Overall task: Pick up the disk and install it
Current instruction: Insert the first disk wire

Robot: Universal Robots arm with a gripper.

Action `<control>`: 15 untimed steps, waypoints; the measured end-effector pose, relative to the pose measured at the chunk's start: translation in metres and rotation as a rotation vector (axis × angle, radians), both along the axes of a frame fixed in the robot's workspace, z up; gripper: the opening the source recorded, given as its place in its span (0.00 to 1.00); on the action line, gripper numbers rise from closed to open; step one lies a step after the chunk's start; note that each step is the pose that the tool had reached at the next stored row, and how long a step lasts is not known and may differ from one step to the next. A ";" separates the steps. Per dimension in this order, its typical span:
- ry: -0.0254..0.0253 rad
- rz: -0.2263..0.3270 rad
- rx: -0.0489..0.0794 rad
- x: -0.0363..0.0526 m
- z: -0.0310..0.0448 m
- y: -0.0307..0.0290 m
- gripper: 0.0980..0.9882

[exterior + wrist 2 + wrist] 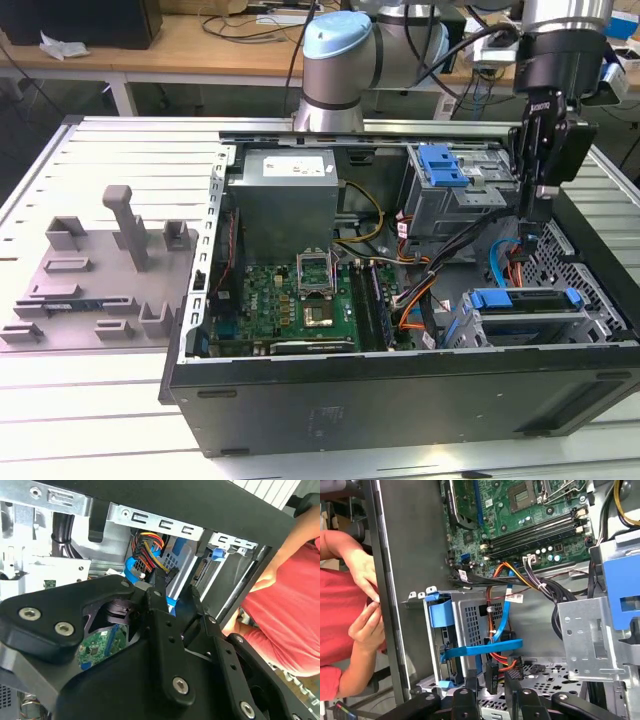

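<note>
1. My reference is the drive cage (487, 330), which sits in one corner of the open computer case (400, 400).
2. The disk (525, 299) sits in that cage. Its blue carrier lies across the cage's top, with a tab at each end. In the first wrist view the same disk (440, 616) shows edge-on, seated in the cage's slot.
3. The gripper (531, 222) hangs inside the case, above the cage and a little off to one side of it, apart from the disk.
4. In the first wrist view the gripper (491, 681) has its fingers (513, 687) spread, and I see a black plug pinched between them.
5. An orange-and-red cable bundle (502, 660) runs just beside the cage, and its black plug is held between the fingertips.
6. A flat blue cable (485, 649) crosses the cage's perforated wall.
7. A person in a red top has a hand (366, 624) at the case's outer wall, just beyond the cage.
8. A grey post (125, 215) stands outside the case, well apart from the cage.
</note>
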State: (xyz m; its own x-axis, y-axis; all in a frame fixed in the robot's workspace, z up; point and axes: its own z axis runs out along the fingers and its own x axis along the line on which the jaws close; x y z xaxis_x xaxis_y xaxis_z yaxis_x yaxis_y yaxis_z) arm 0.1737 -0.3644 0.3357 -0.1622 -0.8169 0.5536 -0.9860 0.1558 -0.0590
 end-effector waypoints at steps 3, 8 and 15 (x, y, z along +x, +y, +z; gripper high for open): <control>-0.0001 -0.001 -0.007 0.0000 -0.0032 0.0000 0.29; -0.0008 -0.002 -0.029 0.0000 -0.0087 0.0000 0.29; -0.0013 -0.006 -0.061 0.0001 -0.0135 0.0020 0.29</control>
State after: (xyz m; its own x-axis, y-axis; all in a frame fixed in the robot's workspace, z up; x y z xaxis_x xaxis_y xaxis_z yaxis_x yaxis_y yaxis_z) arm 0.1737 -0.3624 0.3223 -0.1676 -0.7809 0.6017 -0.9850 0.1577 -0.0697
